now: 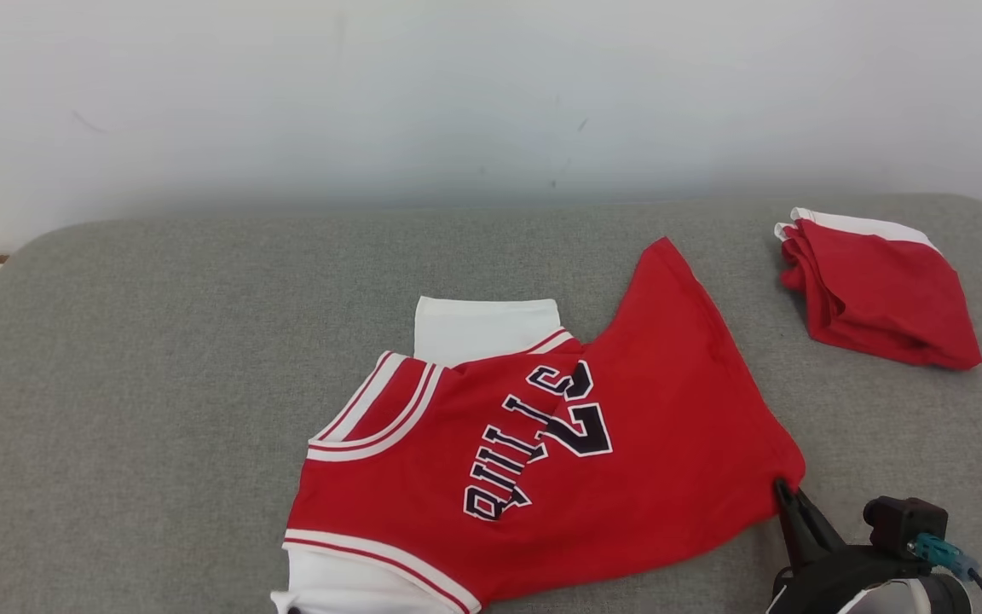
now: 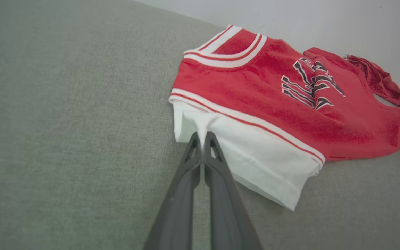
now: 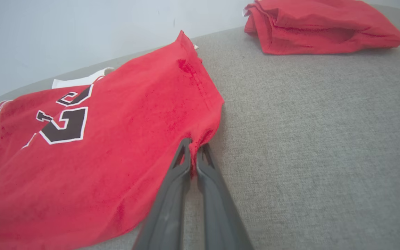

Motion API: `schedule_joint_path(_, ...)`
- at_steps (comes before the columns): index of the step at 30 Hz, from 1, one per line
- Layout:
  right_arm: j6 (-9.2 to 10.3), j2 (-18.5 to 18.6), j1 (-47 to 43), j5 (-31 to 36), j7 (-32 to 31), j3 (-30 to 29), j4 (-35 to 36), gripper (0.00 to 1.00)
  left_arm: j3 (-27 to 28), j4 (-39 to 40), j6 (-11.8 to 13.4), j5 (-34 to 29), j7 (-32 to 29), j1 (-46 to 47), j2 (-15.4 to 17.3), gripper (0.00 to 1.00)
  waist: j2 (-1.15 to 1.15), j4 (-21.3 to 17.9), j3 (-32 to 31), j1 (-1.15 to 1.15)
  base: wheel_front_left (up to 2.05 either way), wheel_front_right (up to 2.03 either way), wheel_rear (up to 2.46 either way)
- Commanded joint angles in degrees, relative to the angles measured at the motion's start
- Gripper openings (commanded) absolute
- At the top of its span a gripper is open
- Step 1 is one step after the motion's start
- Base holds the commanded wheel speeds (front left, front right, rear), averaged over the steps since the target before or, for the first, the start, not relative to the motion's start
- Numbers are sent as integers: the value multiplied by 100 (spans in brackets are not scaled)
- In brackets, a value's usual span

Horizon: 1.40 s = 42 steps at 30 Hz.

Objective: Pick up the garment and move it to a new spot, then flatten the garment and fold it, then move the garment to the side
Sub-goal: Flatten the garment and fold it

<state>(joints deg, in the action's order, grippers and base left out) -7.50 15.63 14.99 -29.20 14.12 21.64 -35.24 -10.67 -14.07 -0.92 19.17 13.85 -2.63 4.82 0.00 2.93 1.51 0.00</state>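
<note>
Looks like the pick-up step: left tool (image 2: pixel 202 139) is clamped on the jersey's (image 1: pixel 542 460) white sleeve (image 2: pixel 255 156) and right tool (image 3: pixel 193 146) on its red hem corner, with the jersey crumpled along the grey cushion's (image 1: pixel 158 384) front edge. Next, lift both ends evenly and keep the cloth taut. Count: two tools, one jersey, one folded red garment (image 1: pixel 879 294) at the far right corner.

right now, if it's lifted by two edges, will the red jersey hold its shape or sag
Probably floppy: the red jersey bunches where its hem is pinched. Likely light, since the cloth looks thin. It may sag in the middle and drag on the grey cushion.
</note>
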Motion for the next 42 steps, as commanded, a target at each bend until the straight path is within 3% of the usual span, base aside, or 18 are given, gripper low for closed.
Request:
schedule_joint_path(1, 2, 71, -85, -131, -41, 86, 158, 0, 59, 152, 17, -27, 48, -58, 95, 0, 0, -32, -49, 0, 0, 0, 0)
schedule_joint_path(6, 2, 341, -115, -541, -335, 330, 1013, 0, 197, 937, 85, -134, -35, 177, 372, 0, 0, -133, -95, 0, 0, 0, 0)
schedule_joint_path(10, 2, 503, 131, -740, -622, 463, 1684, 0, 256, 1446, 13, -273, -312, 638, 695, 0, 0, -230, -2, 0, 0, 0, 0)
schedule_joint_path(11, 2, 608, 452, -749, -820, 545, 1992, 0, 281, 1668, -90, -255, -570, 1162, 884, 0, 0, -288, 146, 0, 0, 0, 0)
schedule_joint_path(14, 2, 519, 1200, -915, -1033, 635, 2153, 0, 256, 1688, -275, -341, -872, 2050, 1198, 0, 0, -404, 524, 0, 0, 0, 0)
schedule_joint_path(17, 2, 508, 1692, -870, -1098, 699, 2073, 0, 213, 1608, -366, -305, -1008, 2590, 1273, 0, 0, -438, 773, 0, 0, 0, 0)
schedule_joint_path(25, 2, 222, 3876, -1260, -1232, 850, 1203, 0, 132, 661, -592, -206, -1318, 4873, 1723, 0, 0, -471, 1771, 0, 0, 0, 0)
schedule_joint_path(33, 1, -54, 6056, -1576, -1231, 860, -64, 0, -204, -579, -640, -89, -1341, 6995, 2001, 0, 0, -442, 2477, 0, 0, 0, 0)
schedule_joint_path(42, 1, -401, 7786, -1733, -984, 620, -1660, 0, -355, -1804, -647, 405, -1292, 8795, 1799, 0, 0, -421, 2641, 0, 0, 0, 0)
